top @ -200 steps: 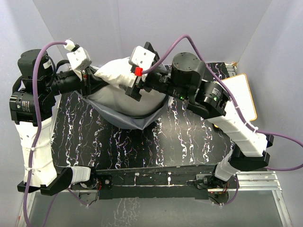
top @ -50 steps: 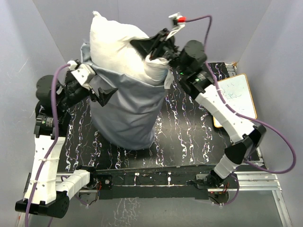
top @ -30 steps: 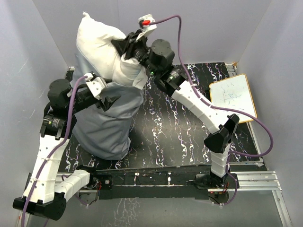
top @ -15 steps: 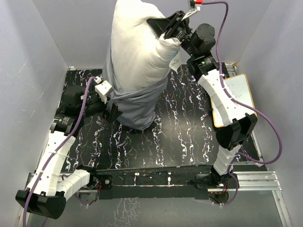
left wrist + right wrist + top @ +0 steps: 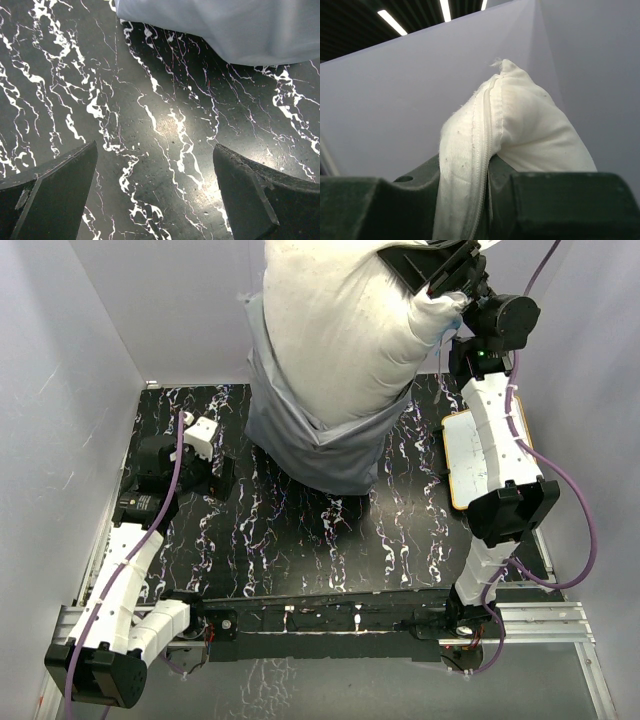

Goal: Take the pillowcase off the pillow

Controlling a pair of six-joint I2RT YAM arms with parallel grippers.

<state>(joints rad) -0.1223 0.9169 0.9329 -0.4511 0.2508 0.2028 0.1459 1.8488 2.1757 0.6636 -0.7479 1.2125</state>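
The right gripper (image 5: 440, 275) pinches a zippered corner of the pillow (image 5: 345, 330) and holds it high above the table (image 5: 300, 550). The left gripper (image 5: 222, 475) hangs spread and empty, low over the marble top. The pillowcase (image 5: 325, 445) sags round the pillow's lower half — soft, light, likely to slip — best caught at its drooping bottom edge.

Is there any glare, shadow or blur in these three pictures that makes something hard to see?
Left wrist view: a bright glare patch on the glossy table; the near fingers are dark and soft. Right wrist view: the pillow is sharp, the fingers blurred. Top view: the pillowcase casts a shadow below it.
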